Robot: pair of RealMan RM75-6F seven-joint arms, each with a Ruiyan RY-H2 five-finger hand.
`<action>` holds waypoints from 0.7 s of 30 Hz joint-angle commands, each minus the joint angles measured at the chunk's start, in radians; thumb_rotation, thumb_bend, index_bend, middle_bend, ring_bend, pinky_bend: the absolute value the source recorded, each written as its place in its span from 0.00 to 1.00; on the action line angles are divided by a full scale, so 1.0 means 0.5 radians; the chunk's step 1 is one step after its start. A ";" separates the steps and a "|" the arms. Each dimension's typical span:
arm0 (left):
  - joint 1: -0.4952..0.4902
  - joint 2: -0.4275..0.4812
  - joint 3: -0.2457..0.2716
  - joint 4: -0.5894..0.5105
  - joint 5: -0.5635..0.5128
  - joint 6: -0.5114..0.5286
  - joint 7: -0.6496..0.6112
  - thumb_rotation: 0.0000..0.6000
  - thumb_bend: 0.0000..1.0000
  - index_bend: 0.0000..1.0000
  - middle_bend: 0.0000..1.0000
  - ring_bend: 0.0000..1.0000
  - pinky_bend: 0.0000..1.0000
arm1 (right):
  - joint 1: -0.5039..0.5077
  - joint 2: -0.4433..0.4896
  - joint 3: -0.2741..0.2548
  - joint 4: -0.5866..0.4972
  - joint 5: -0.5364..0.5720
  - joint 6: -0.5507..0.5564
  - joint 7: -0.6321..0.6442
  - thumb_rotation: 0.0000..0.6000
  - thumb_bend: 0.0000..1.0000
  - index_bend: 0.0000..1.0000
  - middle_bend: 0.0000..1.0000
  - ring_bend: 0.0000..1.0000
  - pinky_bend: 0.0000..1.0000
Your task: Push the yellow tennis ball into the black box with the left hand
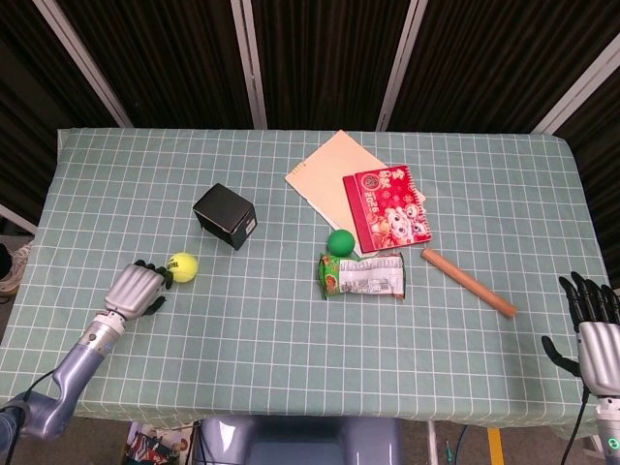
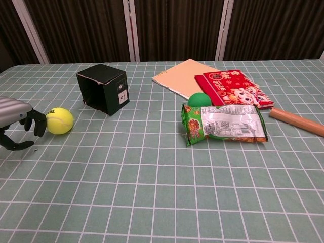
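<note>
The yellow tennis ball (image 1: 182,266) (image 2: 59,120) lies on the checked cloth, a short way left and in front of the black box (image 1: 225,216) (image 2: 103,88). My left hand (image 1: 139,288) (image 2: 16,121) is just behind the ball on its left side, fingers curled down, and its dark fingertips (image 2: 39,124) touch the ball. The box's opening cannot be made out in either view. My right hand (image 1: 593,325) hangs at the table's front right corner with its fingers spread and nothing in it; the chest view does not show it.
A green ball (image 1: 340,242) and a green snack packet (image 1: 362,274) lie mid-table. Behind them are a tan folder (image 1: 326,170) and a red notebook (image 1: 387,206). A wooden stick (image 1: 468,282) lies to the right.
</note>
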 commanded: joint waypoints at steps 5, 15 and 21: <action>-0.053 -0.075 -0.022 0.089 0.014 0.005 -0.049 1.00 0.34 0.42 0.37 0.34 0.28 | 0.002 0.006 0.000 0.000 0.001 -0.008 0.016 1.00 0.32 0.00 0.00 0.00 0.00; -0.143 -0.154 -0.046 0.202 -0.014 -0.078 -0.107 1.00 0.33 0.34 0.29 0.23 0.21 | 0.003 0.013 -0.002 -0.002 -0.004 -0.014 0.030 1.00 0.32 0.00 0.00 0.00 0.00; -0.181 -0.199 -0.041 0.268 -0.009 -0.090 -0.172 1.00 0.32 0.28 0.23 0.17 0.21 | 0.007 0.015 0.000 -0.001 -0.001 -0.021 0.035 1.00 0.32 0.00 0.00 0.00 0.00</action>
